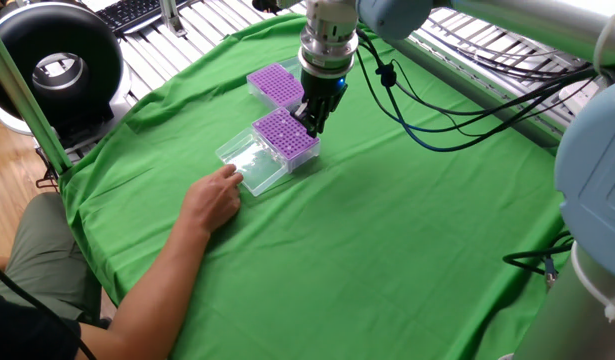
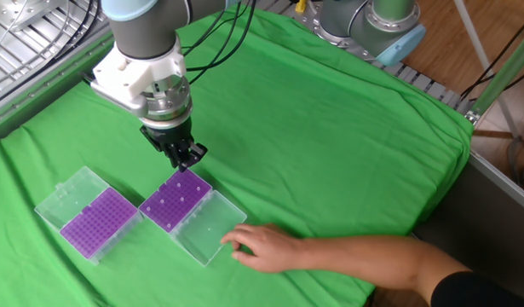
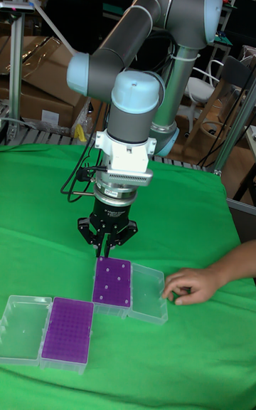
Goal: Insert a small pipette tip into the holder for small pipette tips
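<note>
My gripper (image 3: 108, 245) hangs just above the far edge of a purple holder (image 3: 113, 283) with a few white tips standing in it. Its fingers are slightly apart, with nothing held between them. In the other fixed view the gripper (image 2: 183, 159) sits over the holder's (image 2: 176, 200) back end. In one fixed view the gripper (image 1: 311, 122) is at the right rear of the holder (image 1: 285, 136). The holder's clear lid (image 2: 204, 228) lies open beside it.
A second purple rack (image 2: 98, 223) with finer holes and an open clear lid (image 2: 67, 194) lies to the left. A person's hand (image 2: 266, 249) rests on the green cloth, touching the first holder's lid. Cables trail from the arm above the far table edge.
</note>
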Controlling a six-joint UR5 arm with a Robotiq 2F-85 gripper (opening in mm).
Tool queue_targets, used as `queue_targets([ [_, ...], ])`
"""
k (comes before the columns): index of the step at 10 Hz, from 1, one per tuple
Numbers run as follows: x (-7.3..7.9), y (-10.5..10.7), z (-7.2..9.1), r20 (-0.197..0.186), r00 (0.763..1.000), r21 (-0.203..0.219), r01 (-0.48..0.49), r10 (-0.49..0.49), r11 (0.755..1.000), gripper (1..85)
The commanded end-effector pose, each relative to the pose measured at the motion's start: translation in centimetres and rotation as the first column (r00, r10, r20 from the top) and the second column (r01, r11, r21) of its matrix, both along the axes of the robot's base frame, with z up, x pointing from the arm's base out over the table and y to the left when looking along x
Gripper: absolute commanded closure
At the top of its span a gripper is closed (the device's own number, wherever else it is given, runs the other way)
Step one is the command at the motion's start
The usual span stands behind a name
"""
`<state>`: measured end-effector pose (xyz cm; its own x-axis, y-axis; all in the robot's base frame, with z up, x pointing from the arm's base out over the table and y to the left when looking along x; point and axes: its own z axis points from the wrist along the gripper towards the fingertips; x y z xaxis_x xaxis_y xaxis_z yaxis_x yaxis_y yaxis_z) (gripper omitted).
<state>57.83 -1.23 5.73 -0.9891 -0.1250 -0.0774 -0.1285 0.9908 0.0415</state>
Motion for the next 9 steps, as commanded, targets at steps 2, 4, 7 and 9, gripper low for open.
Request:
queue_targets([
  [2,0.11,0.20,-0.33,0.002,1.000,0.004,0.008,-0.008,1.000,63.7],
  [4,0.24,0.08,-0.51,0.005,1.000,-0.001,0.005,-0.005,1.000,64.0],
  [7,0.31,0.00,-0.70,0.007,1.000,-0.004,0.004,-0.004,1.000,64.0],
  [9,0.46,-0.08,-0.78,0.008,1.000,-0.010,0.004,-0.004,1.000,64.0],
])
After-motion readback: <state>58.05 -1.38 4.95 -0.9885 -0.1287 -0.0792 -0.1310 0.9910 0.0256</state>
